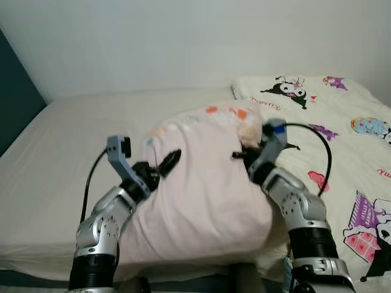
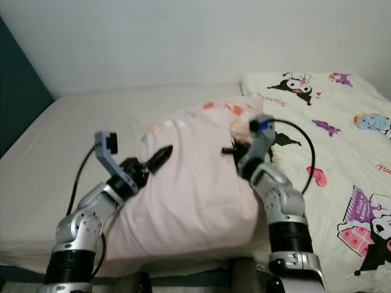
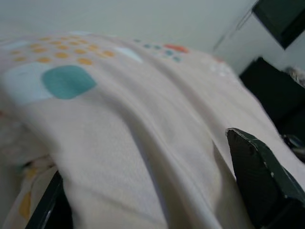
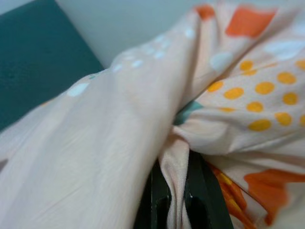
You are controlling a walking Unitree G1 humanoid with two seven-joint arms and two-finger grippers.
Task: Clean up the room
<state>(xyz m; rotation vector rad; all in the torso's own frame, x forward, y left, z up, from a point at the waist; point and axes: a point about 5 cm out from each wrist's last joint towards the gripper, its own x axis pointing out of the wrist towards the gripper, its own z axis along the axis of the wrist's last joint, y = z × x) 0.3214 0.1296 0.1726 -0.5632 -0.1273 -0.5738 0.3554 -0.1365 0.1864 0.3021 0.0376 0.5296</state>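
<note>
Pink pillow (image 1: 204,189), right end effector (image 4: 174,202) pinching its fabric

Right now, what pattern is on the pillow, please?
Pale pink pillow with orange, yellow and teal spots; right wrist view.

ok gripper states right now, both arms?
Left gripper: open, fingers either side of a fold of the pink pillow, not clamped.
Right gripper: shut on a bunched fold of the pillow.

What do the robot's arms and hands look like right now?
Both arms are silver metal with ribbed black cuffs. The left hand and right hand each have two long black fingers. A grey-blue camera bracket sits on each wrist, with a black cable looping back from it.
</note>
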